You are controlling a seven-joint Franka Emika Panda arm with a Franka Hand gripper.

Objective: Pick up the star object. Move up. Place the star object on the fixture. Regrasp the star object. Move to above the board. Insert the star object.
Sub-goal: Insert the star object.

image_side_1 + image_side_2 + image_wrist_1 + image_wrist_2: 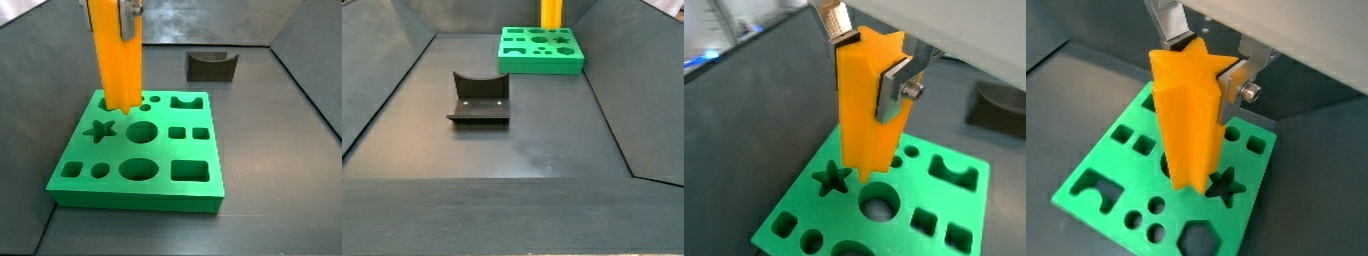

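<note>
Orange-yellow and ridged, star object (118,55) standing straight up on the left of the side view, hanging over the back left part of the board (201,196). Pinched near its top by the gripper (124,15), silver fingers (895,85) pressed flat on two sides in both wrist views, so squeezed tight on the peg. Lower tip low over the green, just behind the star hole (99,130) and not in it. Hard to say from the side view whether the tip touches the green or floats just above; looks like a tiny gap.

Across the board: round holes, square holes, a six-sided one at the back left corner behind the peg, all empty. Farther right and behind, the fixture (211,66), dark and small, well apart from the board, nothing resting in its notch.

Seen from the far side view, only a short yellow bit (552,13) poking up over the green board (543,50) at the back, fixture (478,98) nearer the camera.

Probably the "move to above the board" step, nearly done. Next, likely a small slide to sit right over the star hole (832,178), points of the peg turned to match the points of the hole, then straight down slowly. Peg and hole a snug fit, so a wrong turn could jam it.
</note>
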